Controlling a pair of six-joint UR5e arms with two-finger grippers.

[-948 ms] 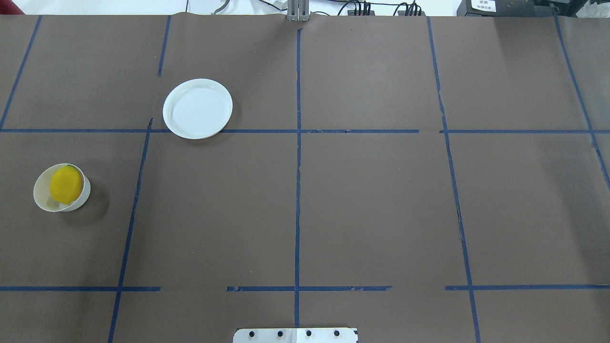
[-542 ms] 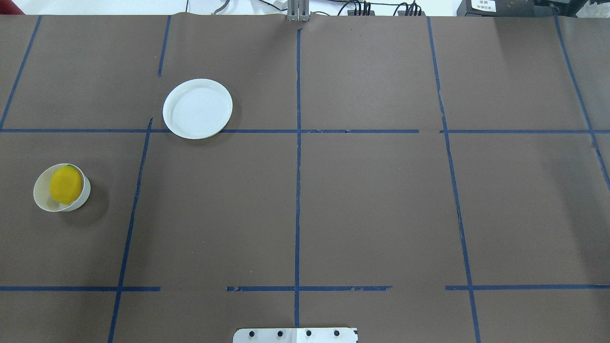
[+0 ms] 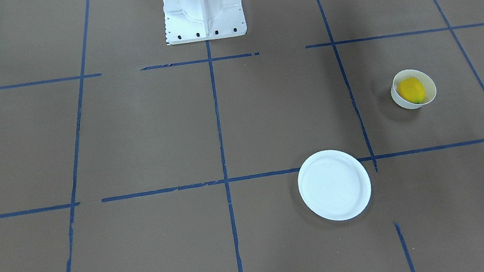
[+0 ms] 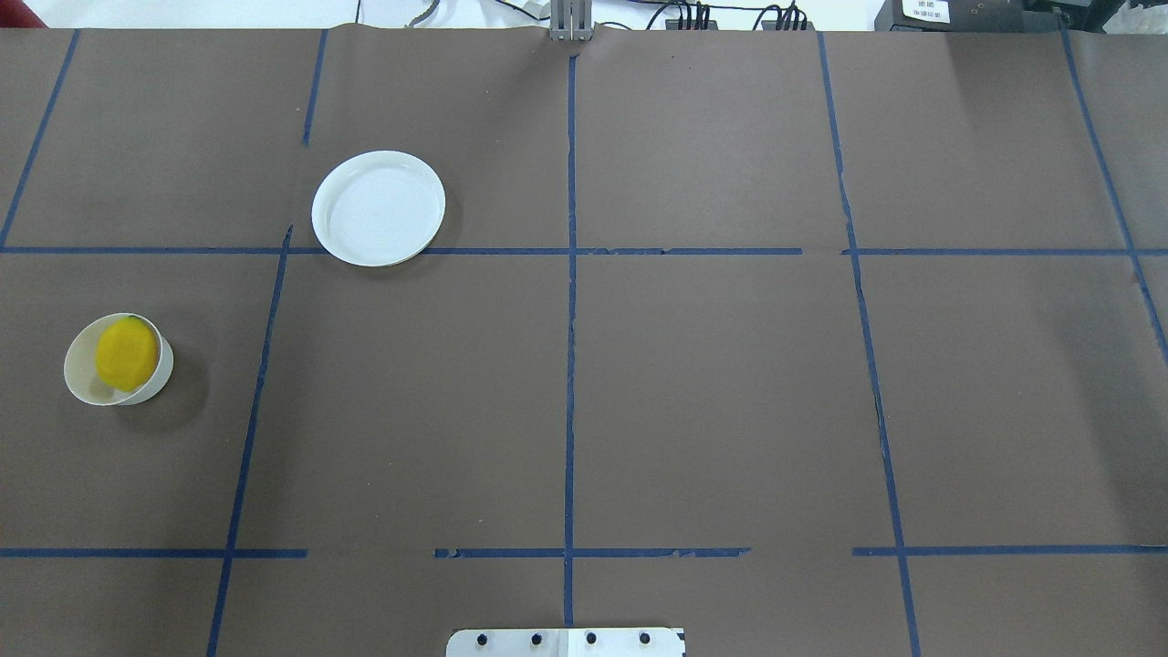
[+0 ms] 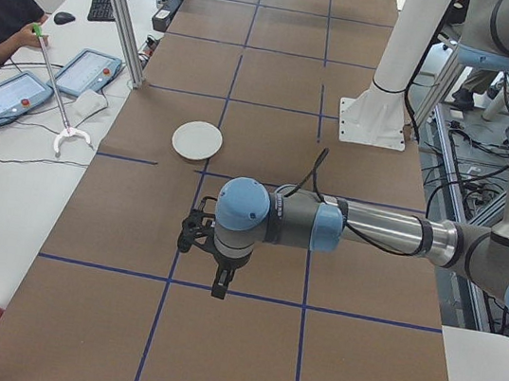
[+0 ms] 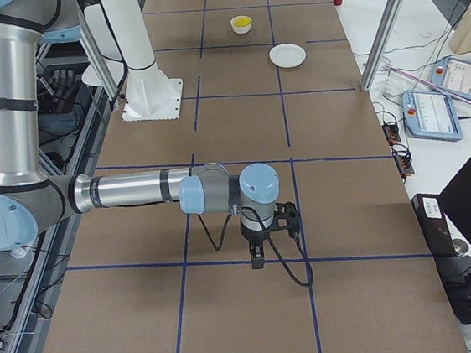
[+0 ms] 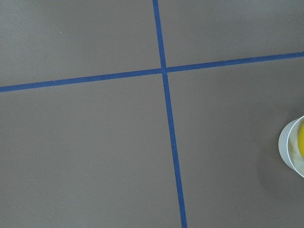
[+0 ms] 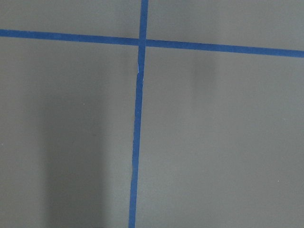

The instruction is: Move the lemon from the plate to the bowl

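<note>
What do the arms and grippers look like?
Both the left arm and right arm are silver tubes with pale blue joint caps. The left gripper and right gripper are black, each with a thin black cable looping nearby.

Left claw and right claw hang downward (jaw state unclear).

The table is viewed from overhead, from across and from both ends; the plate is shared by all four views.
</note>
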